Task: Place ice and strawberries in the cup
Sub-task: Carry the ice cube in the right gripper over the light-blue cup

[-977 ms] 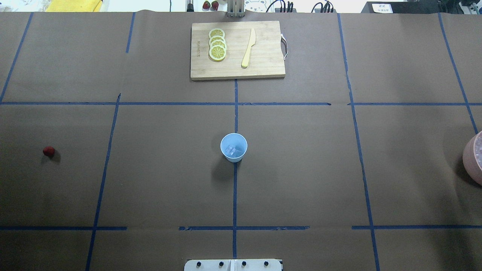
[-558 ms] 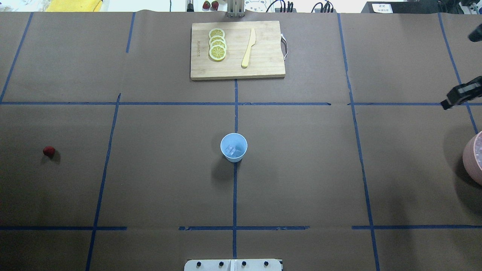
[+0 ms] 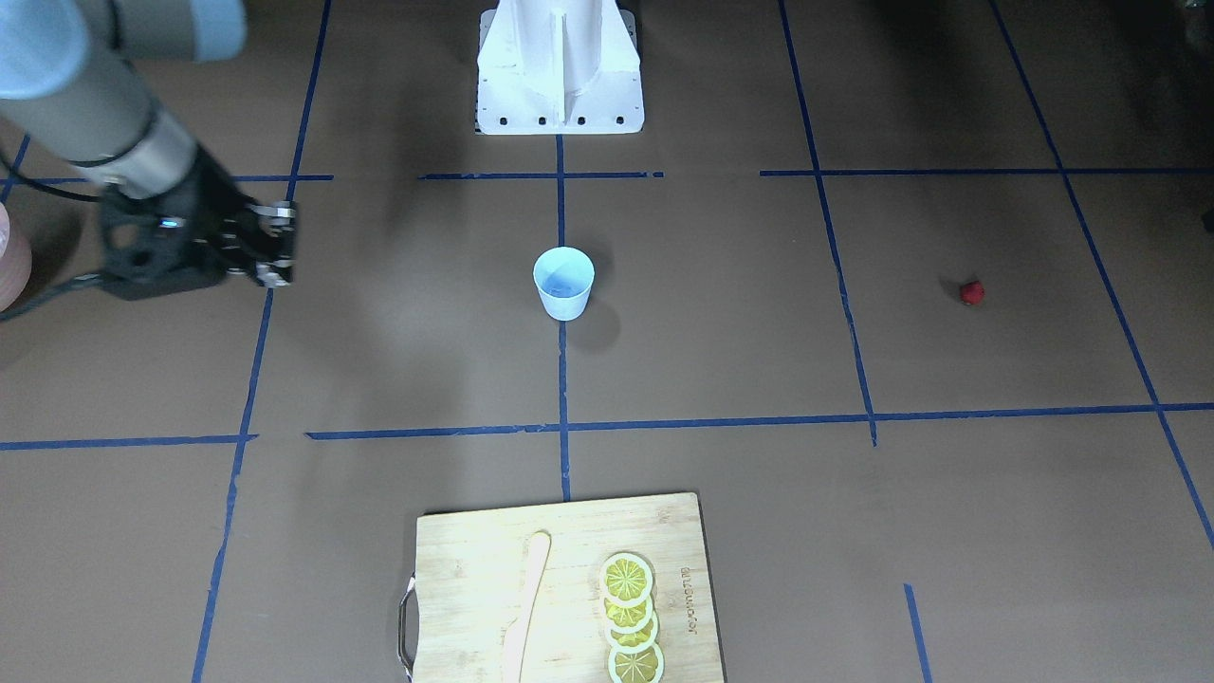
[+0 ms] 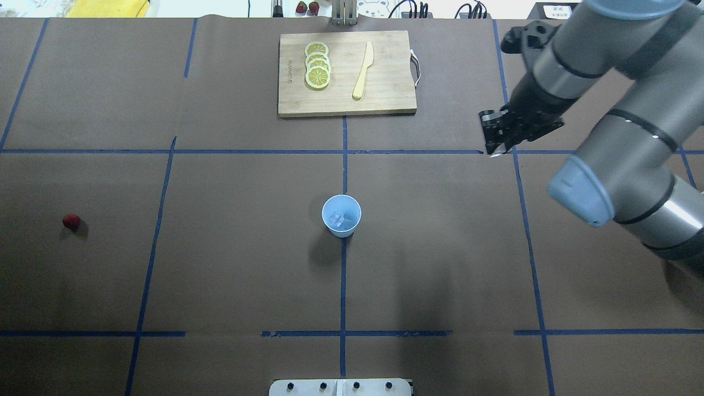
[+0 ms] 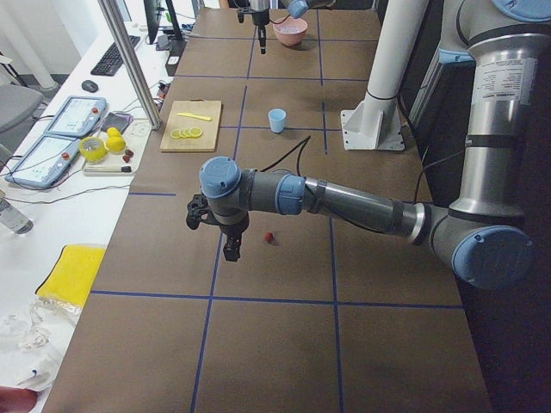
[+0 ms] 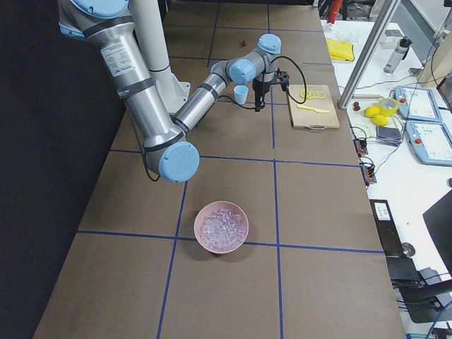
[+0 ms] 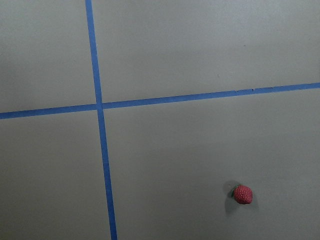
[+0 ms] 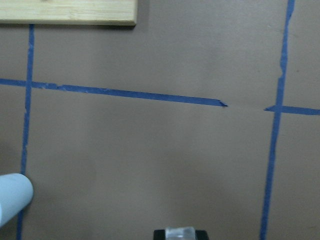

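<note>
Brown paper table [image 3: 721,323] w/ blue tape grid; desk w/ teach pendants [image 5: 73,116] alongside.

Front view: small pale-blue tapered cup [image 3: 564,282] at centre, tiny red strawberry [image 3: 970,292] well apart from it.

Overhead: right end effector [image 4: 493,148] near bamboo cutting board [image 4: 346,102]; clear ice pieces [image 4: 338,221] in cup.

Left view: left end effector [image 5: 232,251] near strawberry, open/closed can't tell.

Right wrist: right end effector pinches clear ice cube [image 8: 180,233].

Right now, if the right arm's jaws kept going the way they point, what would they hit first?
Probably the bare brown table paper by a blue tape line. The right gripper points down, its jaws holding ice, with the cup off to one side.
</note>
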`<state>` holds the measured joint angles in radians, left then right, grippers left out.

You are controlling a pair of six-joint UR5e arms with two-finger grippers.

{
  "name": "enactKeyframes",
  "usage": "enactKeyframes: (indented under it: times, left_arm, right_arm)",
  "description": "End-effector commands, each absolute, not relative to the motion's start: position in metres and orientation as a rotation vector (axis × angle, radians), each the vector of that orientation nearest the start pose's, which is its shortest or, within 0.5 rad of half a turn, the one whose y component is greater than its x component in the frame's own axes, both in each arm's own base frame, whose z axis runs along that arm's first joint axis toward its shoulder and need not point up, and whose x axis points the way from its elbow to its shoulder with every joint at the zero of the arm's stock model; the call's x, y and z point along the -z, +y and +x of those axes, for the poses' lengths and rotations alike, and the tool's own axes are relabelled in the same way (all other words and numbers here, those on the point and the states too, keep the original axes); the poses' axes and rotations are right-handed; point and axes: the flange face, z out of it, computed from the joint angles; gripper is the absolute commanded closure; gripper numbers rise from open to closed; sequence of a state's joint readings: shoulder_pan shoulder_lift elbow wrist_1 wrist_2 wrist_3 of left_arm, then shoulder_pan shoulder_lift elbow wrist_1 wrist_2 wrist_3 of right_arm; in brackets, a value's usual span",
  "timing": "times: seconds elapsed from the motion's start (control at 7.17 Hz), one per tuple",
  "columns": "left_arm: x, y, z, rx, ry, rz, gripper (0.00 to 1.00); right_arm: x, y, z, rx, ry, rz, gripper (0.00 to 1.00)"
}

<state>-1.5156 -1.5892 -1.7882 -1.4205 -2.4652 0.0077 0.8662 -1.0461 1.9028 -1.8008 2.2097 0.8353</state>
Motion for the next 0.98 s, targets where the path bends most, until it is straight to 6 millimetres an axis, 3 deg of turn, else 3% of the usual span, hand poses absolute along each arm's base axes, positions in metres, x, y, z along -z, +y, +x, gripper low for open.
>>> enactKeyframes:
  times: [0.0,0.28,0.42,0.7,0.84]
  left_arm:
    - [-0.55,-0.497,-0.027,-0.099,0.896,0.057,0.0]
    - [-0.549,-0.497,-0.028,-0.097,0.897,0.059,0.0]
    - [-0.549,-0.497,-0.028,-0.097,0.897,0.059,0.0]
    - [-0.55,-0.497,-0.028,-0.098,0.897,0.058,0.0]
    - [-0.55,-0.497,-0.028,-0.098,0.897,0.058,0.0]
  right_arm:
    - [-0.192,-0.473,-0.423,0.035,-0.837,0.0,1.0]
    - [-0.161,-0.462,-0.499,-0.012,-0.811,0.001,1.0]
    - [-0.163,-0.459,-0.528,-0.05,-0.842,0.001,1.0]
    - [-0.153,-0.446,-0.566,-0.06,-0.826,0.009,1.0]
    - [-0.15,-0.441,-0.575,-0.058,-0.823,0.0,1.0]
